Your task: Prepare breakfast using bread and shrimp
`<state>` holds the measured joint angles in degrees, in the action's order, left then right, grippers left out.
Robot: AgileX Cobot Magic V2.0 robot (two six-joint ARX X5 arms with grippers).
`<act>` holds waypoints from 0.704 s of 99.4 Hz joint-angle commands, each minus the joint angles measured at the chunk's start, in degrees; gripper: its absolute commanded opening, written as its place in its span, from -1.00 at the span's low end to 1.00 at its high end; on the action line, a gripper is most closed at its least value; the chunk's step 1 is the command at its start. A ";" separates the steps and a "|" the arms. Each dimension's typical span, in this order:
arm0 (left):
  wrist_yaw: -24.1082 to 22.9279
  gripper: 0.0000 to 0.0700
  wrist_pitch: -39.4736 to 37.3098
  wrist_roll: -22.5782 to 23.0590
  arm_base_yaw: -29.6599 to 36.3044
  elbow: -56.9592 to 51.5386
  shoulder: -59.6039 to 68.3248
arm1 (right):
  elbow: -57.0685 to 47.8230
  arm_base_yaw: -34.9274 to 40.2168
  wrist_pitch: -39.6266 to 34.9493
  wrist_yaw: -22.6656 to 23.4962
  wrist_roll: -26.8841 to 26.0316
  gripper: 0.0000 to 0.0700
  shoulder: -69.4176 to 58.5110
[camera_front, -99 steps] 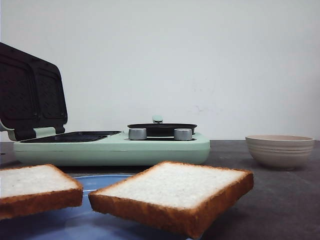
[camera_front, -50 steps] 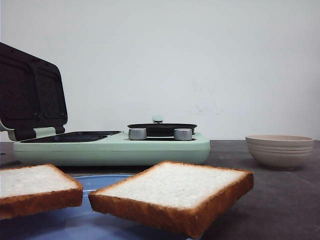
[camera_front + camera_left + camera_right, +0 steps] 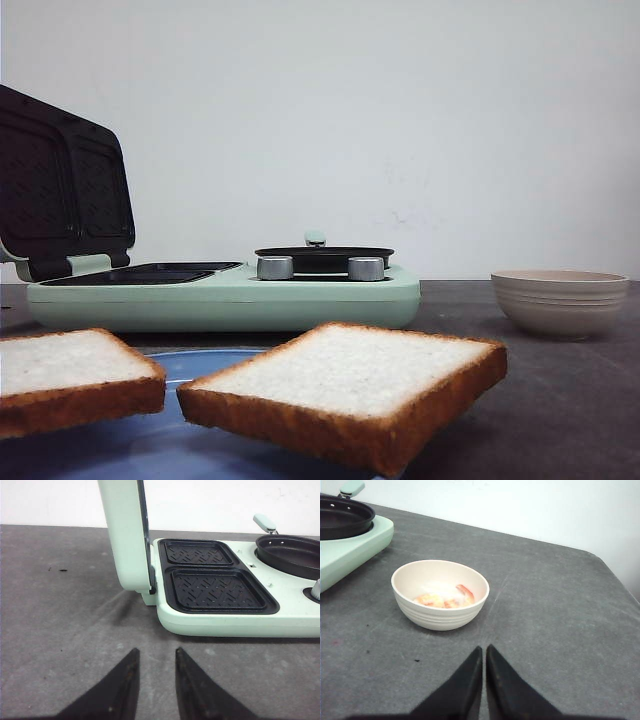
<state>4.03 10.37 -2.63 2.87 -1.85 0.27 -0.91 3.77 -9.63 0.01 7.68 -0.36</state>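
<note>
Nearest me, two bread slices (image 3: 345, 385) lie on a blue plate (image 3: 190, 362) at the table's front edge; behind stands the green sandwich maker (image 3: 230, 295), lid up; toward the right edge, shrimp (image 3: 445, 598) sit in a cream bowl (image 3: 440, 612). My left gripper (image 3: 154, 680) is spread, empty; my right gripper (image 3: 484, 677) is pressed together, empty.

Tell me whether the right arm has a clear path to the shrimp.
Probably yes: the right gripper, shut and empty, faces the open bowl holding the shrimp across bare table.
</note>
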 commanded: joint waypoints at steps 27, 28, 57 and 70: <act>1.36 -0.84 0.31 -23.78 0.04 0.77 -0.09 | 0.17 0.17 5.42 3.26 -17.75 -0.99 0.15; 1.38 -0.84 0.31 -24.24 0.04 0.77 -0.09 | 0.17 0.17 5.88 3.65 -18.99 -0.99 0.15; 2.21 -0.99 0.28 -34.34 0.04 -2.01 0.09 | -1.07 0.11 14.32 15.12 -44.57 -0.99 0.13; 2.95 -0.98 0.42 -32.57 0.04 -7.82 2.80 | -5.97 0.11 13.33 14.64 -43.15 -0.99 -0.44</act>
<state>6.42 12.08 -35.55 2.87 -5.65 1.58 -3.20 3.75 2.76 14.94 -34.11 -0.47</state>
